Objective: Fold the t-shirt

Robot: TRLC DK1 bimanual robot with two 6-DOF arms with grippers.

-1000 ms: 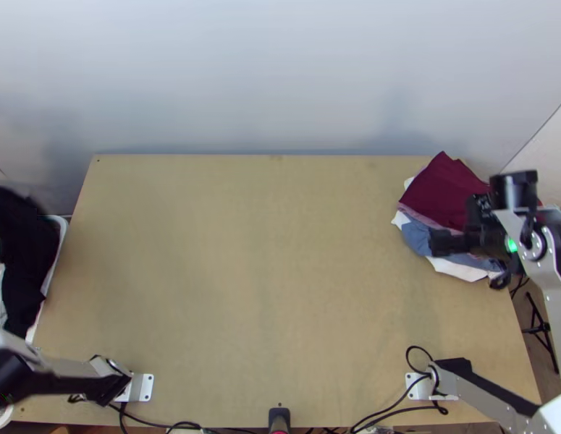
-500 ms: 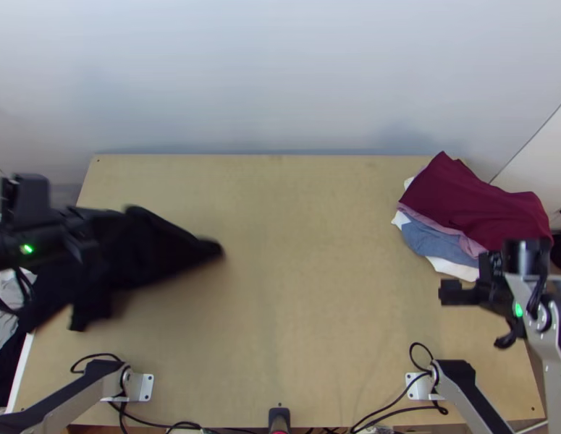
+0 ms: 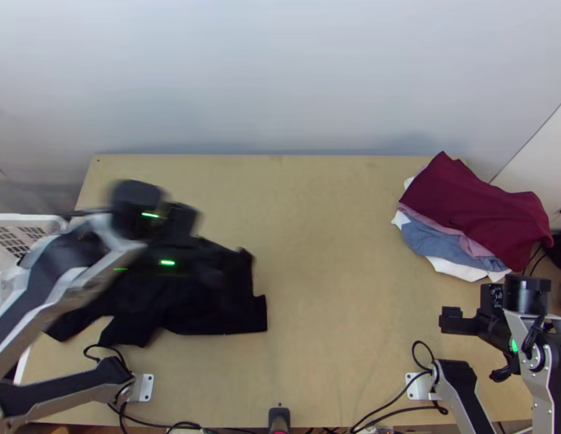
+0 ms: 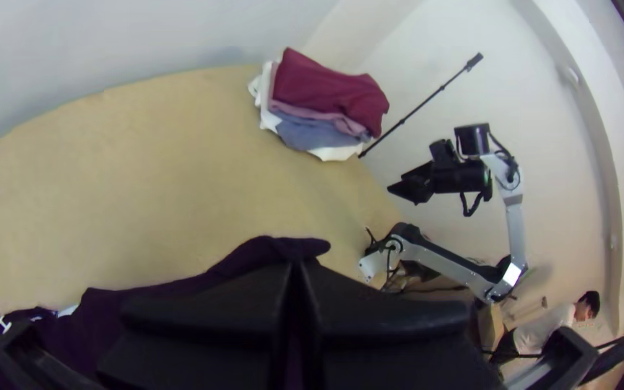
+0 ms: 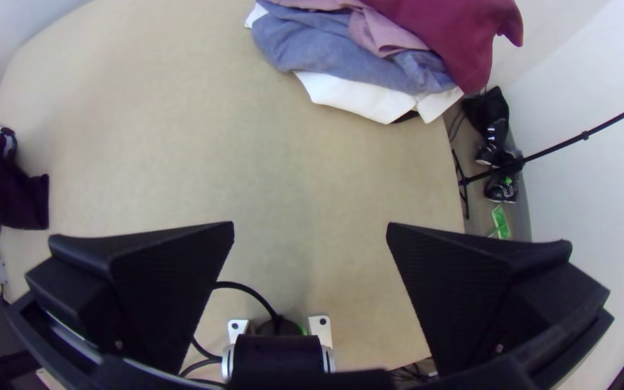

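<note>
Pale wall (image 3: 280,79) behind wooden table (image 3: 338,239), black t-shirt (image 3: 222,318) rumpled at left, pinched in closed left claw (image 3: 222,269), right claw (image 3: 449,320) wide open, empty, clothes pile (image 3: 472,210) far right, white basket (image 3: 23,218) at left edge.

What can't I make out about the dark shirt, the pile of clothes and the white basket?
- Dark shirt: in the top view, the blurred left arm hides part of it.
- White marking on the shirt: in the left wrist view, too small to make out.
- Pile of clothes: in the top view, the red cloth covers most lower layers.
- White basket: cut off by the top view's left edge.
</note>
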